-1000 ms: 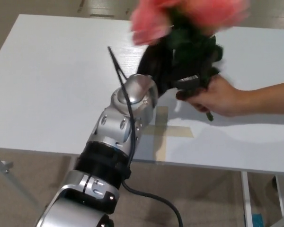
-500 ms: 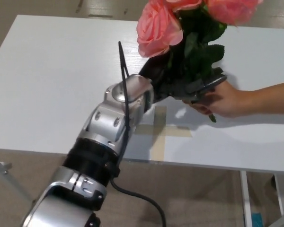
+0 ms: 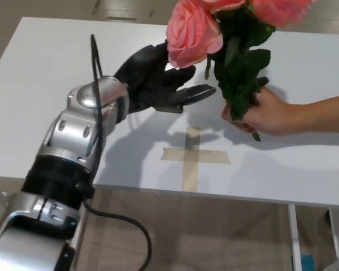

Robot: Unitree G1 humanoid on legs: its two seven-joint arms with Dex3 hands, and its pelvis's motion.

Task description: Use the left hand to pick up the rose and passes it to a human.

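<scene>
A bunch of pink roses [image 3: 193, 35] with dark green leaves [image 3: 242, 62] is held upright above the white table [image 3: 56, 79]. A person's hand [image 3: 265, 113], reaching in from the right, grips the stems. My left hand [image 3: 158, 84] is open to the left of the stems, its fingers spread and empty, apart from the leaves. One pink bloom overlaps the top of my hand in the picture. My silver left forearm [image 3: 79, 141] runs down to the lower left. My right hand does not show.
A cross of tan tape [image 3: 193, 155] marks the table just below the roses. The table's near edge [image 3: 214, 197] runs across the lower picture, with the floor beneath. A black cable [image 3: 118, 226] hangs from my left arm.
My left hand has let go of the roses and drawn back to the left, fingers spreading. The person's hand now holds the bunch alone.
</scene>
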